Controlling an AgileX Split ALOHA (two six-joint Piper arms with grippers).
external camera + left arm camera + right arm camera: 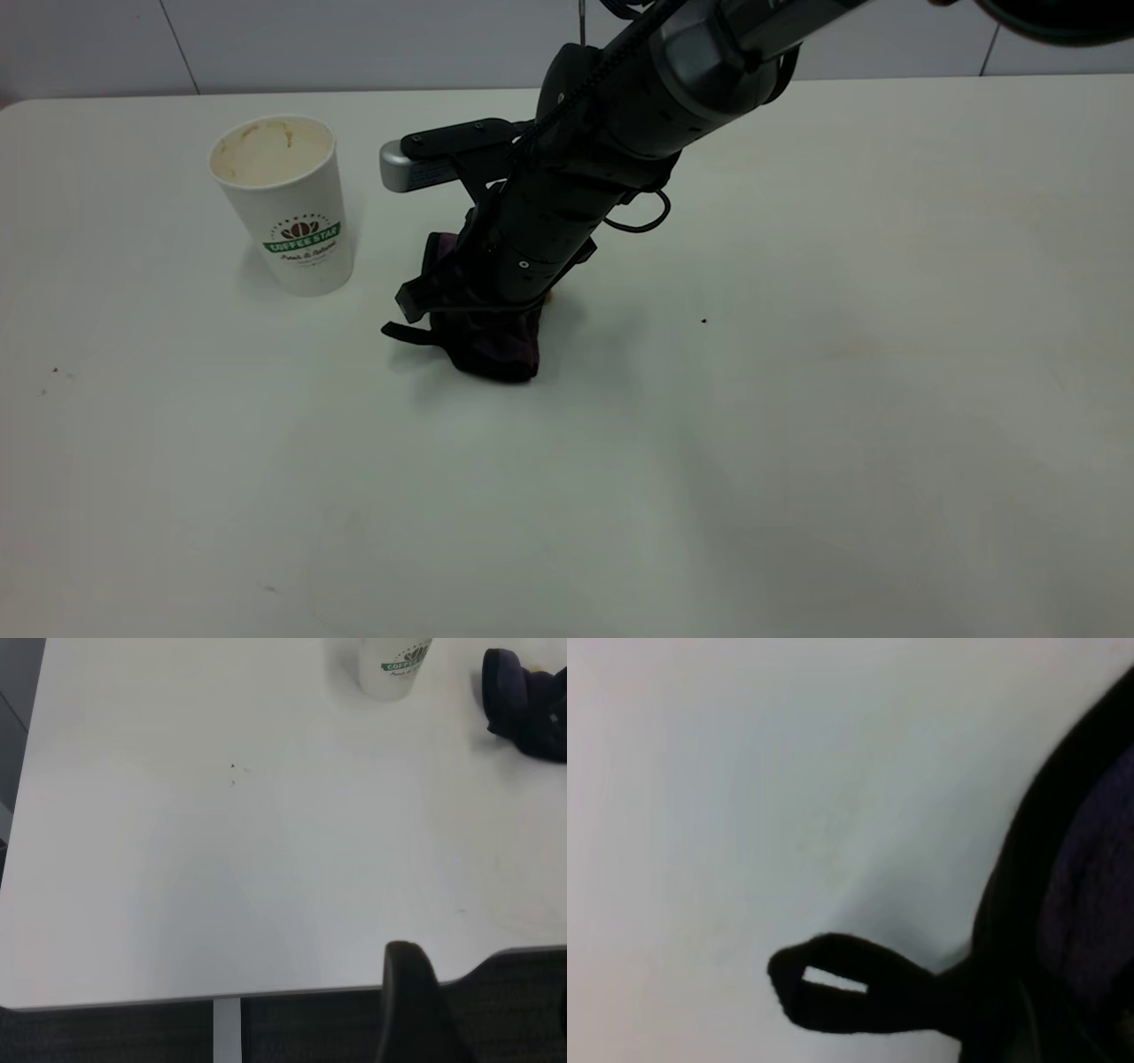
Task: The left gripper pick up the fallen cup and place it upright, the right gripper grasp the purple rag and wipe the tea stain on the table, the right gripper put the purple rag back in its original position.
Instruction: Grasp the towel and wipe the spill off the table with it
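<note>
while the right gripper (483,310) pinches the purple rag (496,347) against the table (797,399), the cup (288,204) stands upright well off to its side. the left gripper (416,1010) waits at the table edge, state unclear.

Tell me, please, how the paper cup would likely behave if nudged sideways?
The cup is tall, narrow-based, open and seemingly empty, so probably light and apt to tip rather than slide. Its round wall would likely roll on the smooth table.
</note>
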